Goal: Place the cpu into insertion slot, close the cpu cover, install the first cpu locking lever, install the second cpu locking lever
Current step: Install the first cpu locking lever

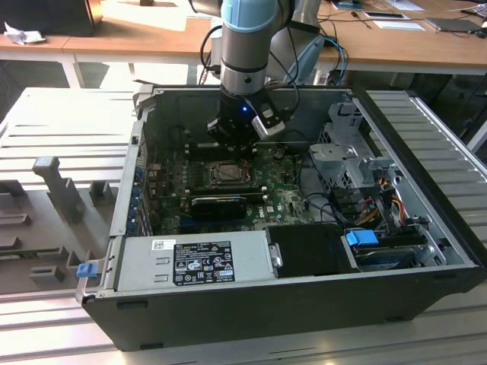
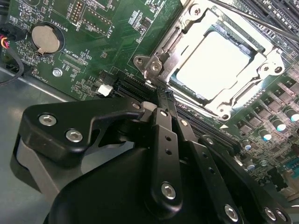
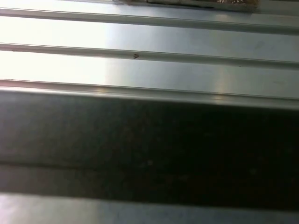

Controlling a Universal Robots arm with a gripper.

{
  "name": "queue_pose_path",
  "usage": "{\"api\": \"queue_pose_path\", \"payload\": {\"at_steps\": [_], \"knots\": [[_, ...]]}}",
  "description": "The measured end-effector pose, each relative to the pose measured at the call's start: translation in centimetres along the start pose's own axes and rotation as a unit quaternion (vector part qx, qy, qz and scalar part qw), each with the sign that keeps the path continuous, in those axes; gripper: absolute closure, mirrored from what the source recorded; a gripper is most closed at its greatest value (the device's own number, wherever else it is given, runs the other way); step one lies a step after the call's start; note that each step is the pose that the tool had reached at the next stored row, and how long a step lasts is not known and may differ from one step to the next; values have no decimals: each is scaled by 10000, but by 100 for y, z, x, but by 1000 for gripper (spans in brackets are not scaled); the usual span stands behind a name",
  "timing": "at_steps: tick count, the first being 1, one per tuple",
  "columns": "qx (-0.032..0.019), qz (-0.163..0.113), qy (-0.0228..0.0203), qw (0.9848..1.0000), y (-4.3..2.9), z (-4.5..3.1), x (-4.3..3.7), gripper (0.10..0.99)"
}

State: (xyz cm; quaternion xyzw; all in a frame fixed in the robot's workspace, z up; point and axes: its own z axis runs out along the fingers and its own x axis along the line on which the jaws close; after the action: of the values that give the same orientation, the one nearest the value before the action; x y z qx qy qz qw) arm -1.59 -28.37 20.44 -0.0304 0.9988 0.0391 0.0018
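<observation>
We see the pale silver cpu point(image 2: 217, 63) lying flat in the slot point(image 1: 214, 175), grey cover point(image 2: 184, 30) lowered around it.

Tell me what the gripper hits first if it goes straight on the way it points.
Probably the corner of the cpu cover framing the cpu; the gripper points right at it, though depth is unclear.

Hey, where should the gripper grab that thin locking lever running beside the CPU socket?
Probably mid-length on the locking lever, coming from above with the fingers straddling it. It is a thin, straight rod lying along the edge of the cpu cover, so it looks too slim to take endwise.
</observation>
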Motion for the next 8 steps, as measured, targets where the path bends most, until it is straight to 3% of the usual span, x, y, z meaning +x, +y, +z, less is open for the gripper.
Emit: {"api": "queue_pose_path", "payload": {"at_steps": [8], "knots": [[17,0,3,10000,-17,5,0,980]]}}
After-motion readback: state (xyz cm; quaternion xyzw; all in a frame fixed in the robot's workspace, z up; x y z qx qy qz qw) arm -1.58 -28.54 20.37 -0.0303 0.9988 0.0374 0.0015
